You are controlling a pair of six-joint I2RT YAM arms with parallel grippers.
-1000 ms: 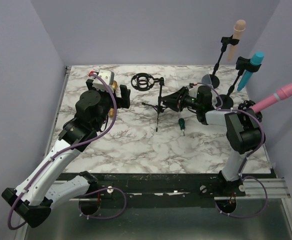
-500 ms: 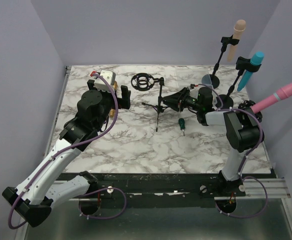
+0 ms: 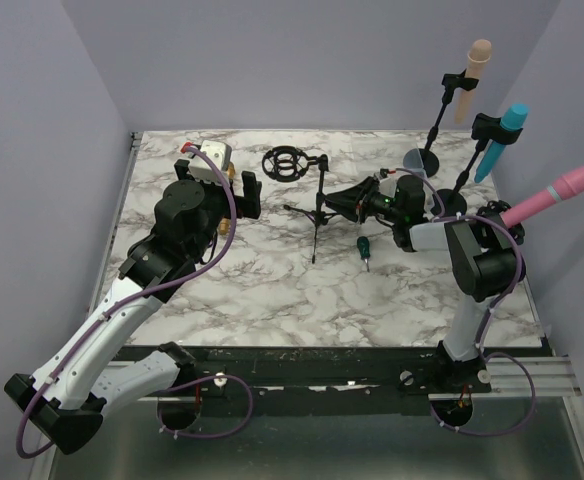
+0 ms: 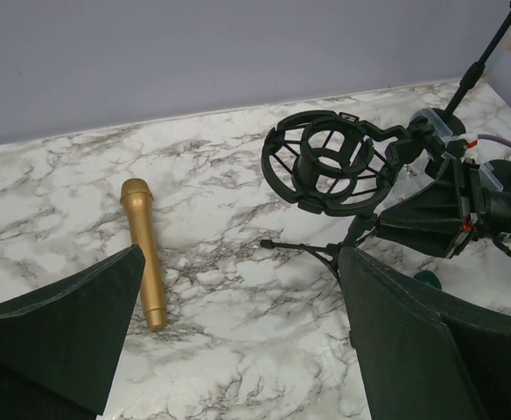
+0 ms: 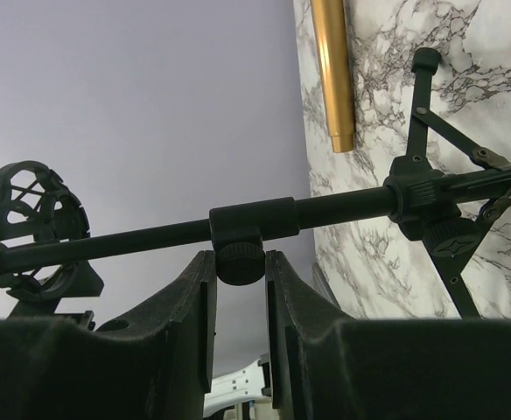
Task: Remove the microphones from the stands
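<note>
Gold microphone (image 4: 143, 254) lies flat on bench (image 4: 229, 197), just left of stand (image 4: 330, 166); cradle empty, so removal looks done. The right claw (image 5: 240, 271) is pinched narrow on the stand's pole knob, probably to steady it. The left claw (image 4: 238, 350) hangs wide, holding nothing.

Table (image 3: 272, 290): white marble pattern with grey veins, fills the middle of the top view.

Lying or standing directly on it:
- gold microphone (image 4: 143, 254), flat, left part of the left wrist view.
- tripod stand (image 3: 319, 200), feet spread on the surface, upper centre.
- green-handled screwdriver (image 3: 363, 247), just right of the tripod.
- two round-base stands (image 3: 422, 160), upper right.
</note>
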